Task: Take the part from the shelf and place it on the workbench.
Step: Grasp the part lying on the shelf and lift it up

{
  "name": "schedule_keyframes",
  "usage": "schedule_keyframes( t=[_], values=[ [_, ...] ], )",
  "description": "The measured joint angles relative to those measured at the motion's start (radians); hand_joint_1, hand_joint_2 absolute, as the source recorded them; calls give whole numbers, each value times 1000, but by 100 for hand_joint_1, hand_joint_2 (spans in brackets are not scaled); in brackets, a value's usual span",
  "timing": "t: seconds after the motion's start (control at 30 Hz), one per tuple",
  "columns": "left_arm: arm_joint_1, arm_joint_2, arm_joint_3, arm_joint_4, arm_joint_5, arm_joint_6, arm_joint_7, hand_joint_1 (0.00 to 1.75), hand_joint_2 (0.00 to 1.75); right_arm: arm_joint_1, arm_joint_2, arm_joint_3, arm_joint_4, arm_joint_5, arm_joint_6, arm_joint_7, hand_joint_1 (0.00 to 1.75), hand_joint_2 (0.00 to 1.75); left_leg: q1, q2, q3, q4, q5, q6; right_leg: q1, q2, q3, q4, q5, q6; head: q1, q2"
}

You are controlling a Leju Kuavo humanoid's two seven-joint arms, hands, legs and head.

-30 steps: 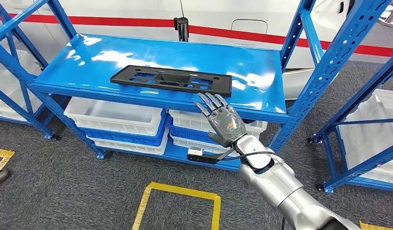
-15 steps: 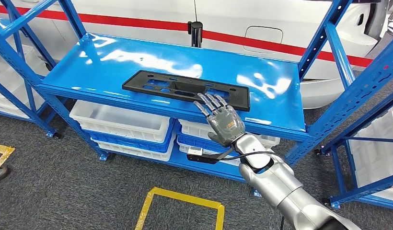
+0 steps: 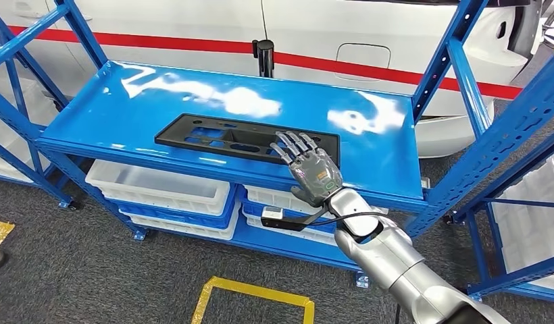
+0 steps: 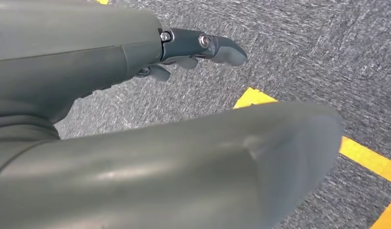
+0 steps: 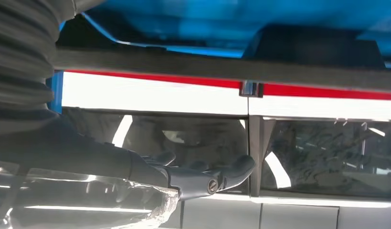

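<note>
The part is a long flat black plate with cut-outs, lying lengthwise near the front edge of the blue shelf. My right hand reaches up from below with its fingers spread, and its fingertips lie over the plate's right end. Nothing is in its grasp; whether it touches the plate I cannot tell. In the right wrist view the dark fingers of the right hand stick out straight toward the white car. My left hand hangs over grey carpet with its fingers loosely extended and holds nothing.
White and blue bins fill the lower shelf. A blue upright stands at the shelf's right end, with another blue rack beyond it. A black post with a red belt and a white car stand behind. Yellow tape marks the carpet.
The camera has shifted. My right hand now appears farther over the plate's right end. The plate lies where it was.
</note>
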Motion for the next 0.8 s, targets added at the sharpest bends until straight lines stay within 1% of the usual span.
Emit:
schedule_keyframes(
  t=[0.07,0.1,0.13,0.17,0.2,0.23,0.27,0.3,0.33,0.37,0.4,0.43,0.47,0.5,0.53,0.57,0.6,0.63,0.67,0.7,0.77,0.8],
  values=[
    [1,0,1,0,0,1,0,0,0,0,1,2,3,0,-1,1,0,175,1,4,44,-132,90,2,-1,0,24,0,-17,9,0,0],
    [0,1,3,0,0,1,0,0,0,-2,1,2,4,0,-2,1,0,175,-1,7,63,-184,113,7,0,0,32,-1,-25,16,0,0],
    [-1,0,4,0,0,2,0,0,0,-4,2,3,5,1,-3,2,0,175,-5,9,75,-216,125,14,3,0,36,-3,-32,23,0,0],
    [-1,0,5,1,0,2,0,0,0,-6,2,4,5,1,-3,3,0,175,-8,9,79,-226,124,23,6,0,40,-1,-34,31,0,0],
    [-2,0,6,1,0,2,0,0,0,-8,2,4,6,1,-4,4,0,175,-11,8,84,-229,121,34,9,0,40,1,-33,39,-1,0],
    [-2,0,7,0,0,2,0,0,0,-8,1,4,6,1,-5,6,0,175,-13,6,93,-233,126,44,10,0,38,11,-33,46,0,0],
    [-2,0,8,0,0,2,0,0,0,-8,1,4,6,2,-6,7,0,175,-14,4,101,-236,128,52,10,-1,28,36,-33,50,0,0],
    [-2,-1,8,0,0,2,-1,0,0,-9,0,4,6,2,-7,7,0,175,-15,3,110,-237,126,60,9,-1,4,75,-37,53,1,0],
    [-3,-1,9,0,0,2,-1,0,0,-10,-1,5,7,2,-7,8,8,175,-17,1,115,-239,123,66,8,-1,-35,133,-48,51,2,0],
    [-4,-1,10,0,0,1,-1,0,0,-9,-2,5,7,2,-8,8,27,175,-19,0,119,-239,119,72,6,-1,-82,202,-67,48,2,0],
    [-4,-1,10,0,0,1,-1,0,0,-7,-3,6,8,2,-8,8,64,175,-21,-2,122,-239,113,76,6,-1,-131,265,-90,45,2,0],
    [-4,-1,11,0,1,0,-3,0,0,-3,-4,6,10,1,-8,8,106,175,-24,-5,127,-239,108,78,6,-1,-169,306,-110,43,2,0],
    [-3,-2,12,0,3,-1,-7,0,0,0,-5,7,11,1,-7,8,141,175,-27,-8,133,-238,103,79,7,-1,-192,314,-117,45,2,0],
    [-3,-2,13,0,6,-2,-15,0,0,2,-7,7,13,0,-7,8,165,175,-31,-11,142,-238,97,79,8,-1,-194,283,-104,49,2,0],
    [-2,-3,14,0,11,-3,-27,0,0,3,-10,7,14,-2,-7,8,172,175,-35,-14,151,-238,91,79,11,-1,-179,218,-70,53,3,0],
    [-2,-6,17,0,17,-5,-43,0,0,3,-13,7,14,-4,-8,8,173,175,-38,-16,159,-239,84,78,15,-1,-156,140,-23,52,3,0],
    [-3,-8,21,0,23,-6,-59,0,0,3,-16,7,15,-6,-8,7,174,175,-41,-18,166,-238,77,76,20,0,-137,75,15,47,2,0],
    [-4,-10,25,0,28,-2,-77,0,0,3,-18,7,15,-9,-8,6,174,175,-43,-19,170,-239,70,72,24,1,-121,31,41,39,2,0],
    [-5,-12,31,-1,31,8,-97,0,0,3,-19,7,16,-11,-8,4,173,175,-43,-19,172,-235,68,67,27,2,-112,11,56,29,3,0],
    [-6,-12,36,-1,35,25,-119,0,0,2,-20,6,16,-14,-8,1,173,175,-44,-20,174,-231,67,62,26,4,-108,6,60,19,4,0],
    [-6,-12,50,-2,47,56,-168,0,0,1,-20,6,17,-19,-10,-4,173,175,-40,-17,173,-213,60,51,13,4,-87,-6,73,5,6,0],
    [-6,-12,60,-2,56,69,-191,0,0,-1,-19,6,18,-21,-13,-7,174,175,-38,-14,165,-193,49,45,7,3,-78,-9,75,-1,4,0]
  ],
)
